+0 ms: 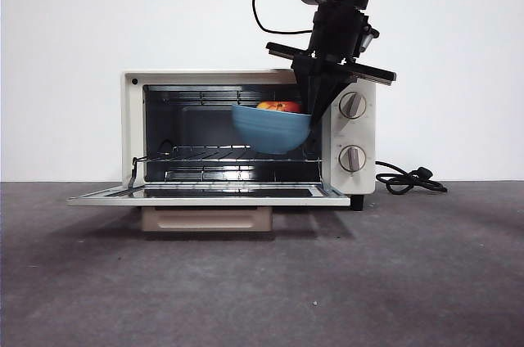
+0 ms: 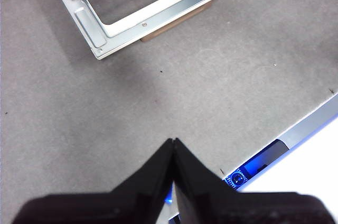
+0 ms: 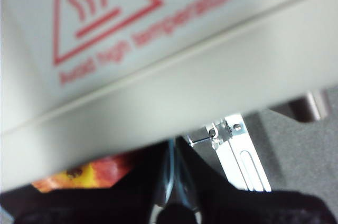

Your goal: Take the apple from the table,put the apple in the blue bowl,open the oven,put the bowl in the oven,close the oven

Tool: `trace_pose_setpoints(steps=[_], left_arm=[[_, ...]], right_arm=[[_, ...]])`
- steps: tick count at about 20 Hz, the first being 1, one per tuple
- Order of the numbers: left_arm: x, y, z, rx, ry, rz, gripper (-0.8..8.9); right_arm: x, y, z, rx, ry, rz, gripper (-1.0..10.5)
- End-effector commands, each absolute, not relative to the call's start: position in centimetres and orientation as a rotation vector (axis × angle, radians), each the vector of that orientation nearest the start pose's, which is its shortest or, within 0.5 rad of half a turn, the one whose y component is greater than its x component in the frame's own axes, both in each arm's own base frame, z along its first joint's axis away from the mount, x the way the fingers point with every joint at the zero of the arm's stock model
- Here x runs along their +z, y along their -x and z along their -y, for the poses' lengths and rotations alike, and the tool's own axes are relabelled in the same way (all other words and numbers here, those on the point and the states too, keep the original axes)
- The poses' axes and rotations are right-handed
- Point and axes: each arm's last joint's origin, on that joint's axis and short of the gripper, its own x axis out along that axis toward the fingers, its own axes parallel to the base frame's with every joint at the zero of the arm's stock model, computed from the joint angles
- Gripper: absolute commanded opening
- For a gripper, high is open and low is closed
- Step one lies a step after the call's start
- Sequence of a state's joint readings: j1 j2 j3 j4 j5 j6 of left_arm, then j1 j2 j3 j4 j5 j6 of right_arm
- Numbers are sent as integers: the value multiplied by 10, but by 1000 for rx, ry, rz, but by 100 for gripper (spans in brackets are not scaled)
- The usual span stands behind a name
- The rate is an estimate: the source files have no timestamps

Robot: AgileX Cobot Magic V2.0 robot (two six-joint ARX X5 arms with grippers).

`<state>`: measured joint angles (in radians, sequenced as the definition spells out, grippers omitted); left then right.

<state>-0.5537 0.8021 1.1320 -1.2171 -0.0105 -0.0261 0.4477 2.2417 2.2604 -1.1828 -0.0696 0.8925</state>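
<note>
The cream-white oven [image 1: 246, 138] stands with its door [image 1: 209, 194] folded down flat. My right gripper [image 1: 315, 110] reaches in from above, shut on the right rim of the blue bowl [image 1: 271, 129], which hangs tilted inside the cavity above the wire rack [image 1: 221, 155]. The red and yellow apple [image 1: 279, 106] lies in the bowl and shows beside the jaws as the apple [image 3: 79, 174] in the right wrist view, under the oven top [image 3: 158, 65]. My left gripper [image 2: 174, 142] hangs shut over the table [image 2: 158, 97], away from the open door [image 2: 142, 10], holding nothing.
The oven's black cord [image 1: 408, 178] lies coiled on the table to its right. Two knobs [image 1: 353, 105] sit on the right panel close to the right arm. A white edge [image 2: 296, 176] borders the table near the left gripper.
</note>
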Motion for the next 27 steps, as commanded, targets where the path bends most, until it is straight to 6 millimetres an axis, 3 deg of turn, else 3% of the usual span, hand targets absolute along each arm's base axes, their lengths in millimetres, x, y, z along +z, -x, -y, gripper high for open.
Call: trace_pose_setpoints(steps=[1, 8, 12, 21, 27], left_arm=[[353, -93, 58, -506, -234, -863, -5], [353, -93, 58, -507, -236, -862, -5], [353, -93, 58, -507, -236, -862, -5], [353, -93, 58, -514, -254, -864, -5], [352, -92, 57, -513, -257, -873, -5]], right_arm=[[273, -424, -208, -97, -560, -1280, -12], [268, -425, -212, -85, -555, -1292, 20], [268, -425, -212, -79, -543, -1294, 192], [272, -417, -226, -63, -404, -1234, 190], [286, -413, -222, -51, -323, -1165, 190]])
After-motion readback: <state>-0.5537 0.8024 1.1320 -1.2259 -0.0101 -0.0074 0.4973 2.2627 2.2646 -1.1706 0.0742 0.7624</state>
